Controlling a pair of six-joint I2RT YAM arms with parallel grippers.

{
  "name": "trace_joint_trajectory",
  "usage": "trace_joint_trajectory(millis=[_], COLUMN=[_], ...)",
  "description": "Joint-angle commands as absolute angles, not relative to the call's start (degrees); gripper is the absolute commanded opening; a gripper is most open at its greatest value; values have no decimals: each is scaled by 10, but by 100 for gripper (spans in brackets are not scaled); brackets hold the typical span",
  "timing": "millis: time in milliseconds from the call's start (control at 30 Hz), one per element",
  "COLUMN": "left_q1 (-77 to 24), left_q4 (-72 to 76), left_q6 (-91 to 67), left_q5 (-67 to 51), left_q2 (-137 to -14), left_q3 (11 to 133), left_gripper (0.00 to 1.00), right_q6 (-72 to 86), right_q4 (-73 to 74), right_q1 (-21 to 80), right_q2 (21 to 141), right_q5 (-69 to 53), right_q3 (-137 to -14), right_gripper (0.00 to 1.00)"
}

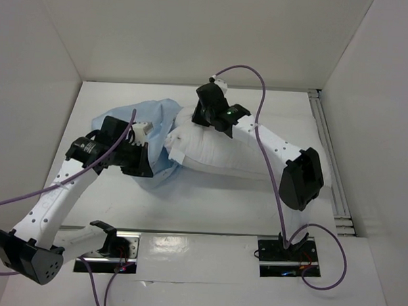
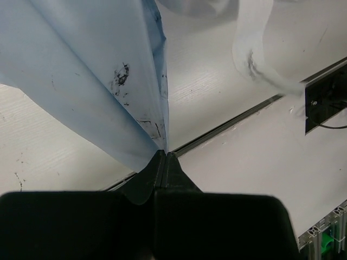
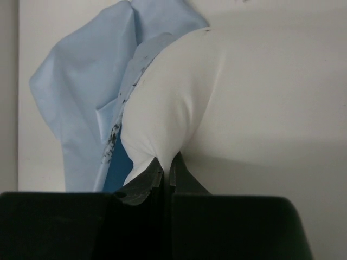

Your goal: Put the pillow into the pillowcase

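While the right arm point(image 1: 272, 146) lies across the pillow point(image 1: 204, 156), hiding its middle, left end effector point(image 2: 164, 157) clamps pillowcase point(image 1: 158, 114) at 9 o'clock, right end effector point(image 3: 167, 165) pinches pillow corner.

in the top view the pillow point(image 1: 238, 154) is laid across the middle of the tabletop point(image 1: 208, 207), stretched from the centre toward the right. the pillowcase point(image 1: 158, 114) is bunched left of centre, touching the pillow's left end. an edge of the pillowcase is pinched in the left claw point(image 2: 164, 157) at the bottom centre of the left wrist view. a pillow corner is pinched in the right claw point(image 3: 167, 170), with the pillowcase behind it at upper left.
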State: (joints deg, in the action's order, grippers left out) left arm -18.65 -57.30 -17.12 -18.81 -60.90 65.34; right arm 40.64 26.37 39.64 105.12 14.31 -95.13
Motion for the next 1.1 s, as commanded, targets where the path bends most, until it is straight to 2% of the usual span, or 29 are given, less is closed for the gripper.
trace_joint_trajectory(millis=[0,200,300,433,500,533,633,867,1067], left_q1=[-200,-200,-189,-184,-178,-178,-164,-158,-158], left_q4=[-623,-585,-574,-545,-545,-545,-529,-441,-404], left_q6=[-184,-205,-205,-194,-194,-194,-200,-273,-288], left_q5=[-193,-199,-211,-256,-257,-257,-230,-68,-8], left_q2=[-599,-611,-637,-656,-679,-686,-705,-745,-836], left_q3=[659,772,825,833,833,828,812,747,737], left_gripper=[0,0,0,1,28,52,73,74,76], right_q6=[406,395,395,419,431,431,431,431,431], right_q4=[187,230,230,224,224,229,229,222,217], right_q1=[384,429,460,496,502,510,516,516,516], right_q2=[1098,1139,1108,1079,1073,1068,1068,1068,1068], right_q5=[138,173,196,186,185,193,206,206,200], right_q3=[-1012,-1004,-907,-839,-833,-833,-828,-828,-828], right_gripper=[0,0,0,0,0,0,0,0,0])
